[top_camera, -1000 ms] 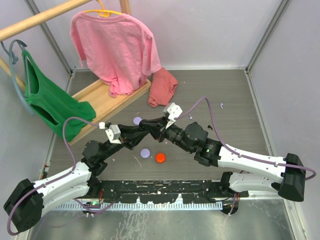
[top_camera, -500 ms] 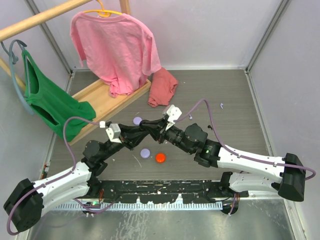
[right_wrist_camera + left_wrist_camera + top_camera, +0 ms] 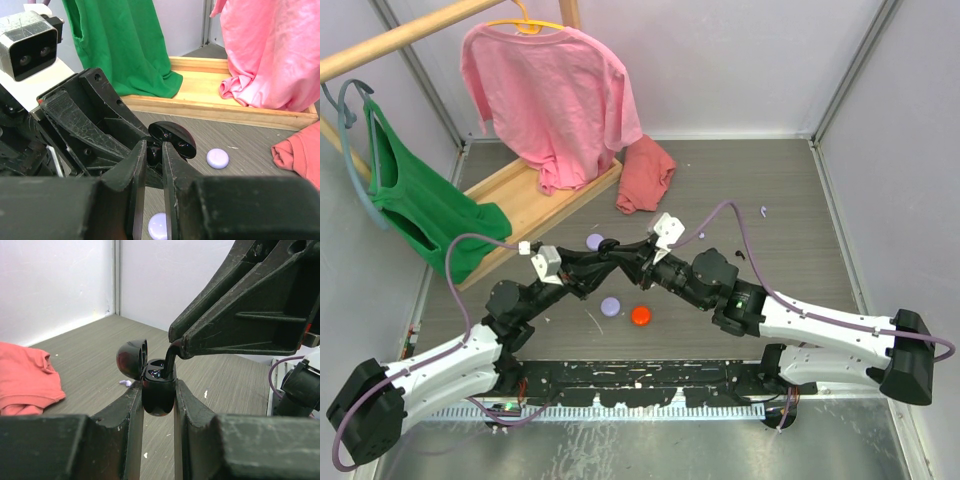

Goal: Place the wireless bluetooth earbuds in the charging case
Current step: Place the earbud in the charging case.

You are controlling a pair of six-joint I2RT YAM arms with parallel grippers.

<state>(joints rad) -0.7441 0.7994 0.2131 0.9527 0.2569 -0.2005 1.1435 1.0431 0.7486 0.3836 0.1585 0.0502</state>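
The left pincer [image 3: 158,390] pinches the black charging case [image 3: 158,400] from both sides and holds it above the worktop [image 3: 80,350], close to the middle of the scene. The lid [image 3: 132,359] of the case stands open. The right pincer [image 3: 154,148] is pressed together on a small black earbud [image 3: 171,353], and the lower end of it is inside the open case. Below them on the worktop, on the near side, a lavender puck [image 3: 611,306] lies just beside an orange-red puck [image 3: 641,315]. A second lavender puck [image 3: 595,241] lies on the far side.
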